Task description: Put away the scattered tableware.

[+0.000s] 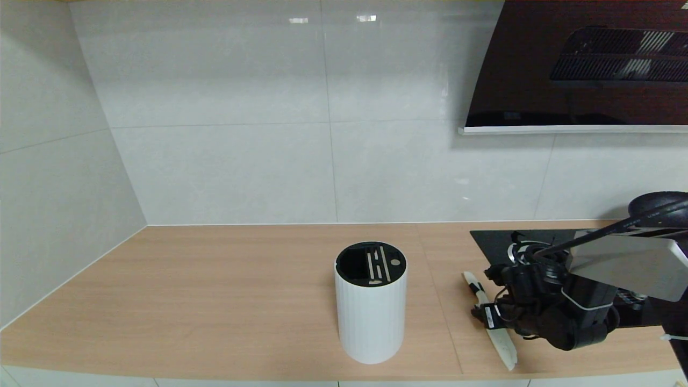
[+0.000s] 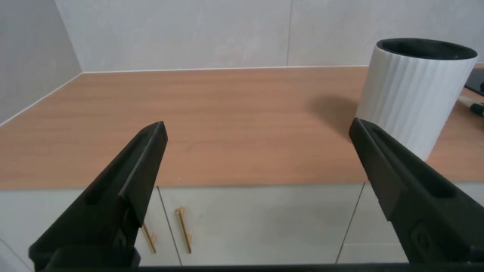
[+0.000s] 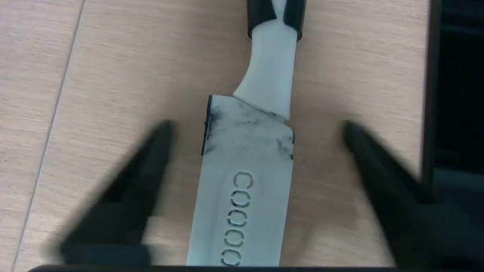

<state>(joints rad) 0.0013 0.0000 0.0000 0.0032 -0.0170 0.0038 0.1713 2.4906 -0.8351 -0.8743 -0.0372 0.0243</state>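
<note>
The white knife (image 1: 502, 343) lies flat on the wooden counter (image 1: 215, 290), just right of the tall white holder (image 1: 371, 306). The right gripper (image 1: 486, 295) hangs over it with its fingers spread wide, one on each side, not touching. The right wrist view shows black smudges on the blade. The left gripper (image 2: 257, 132) is wide open too, holding nothing, well apart from the holder.

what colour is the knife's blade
White, with dark smudges at its base; the knife blade shows best in the right wrist view.
</note>
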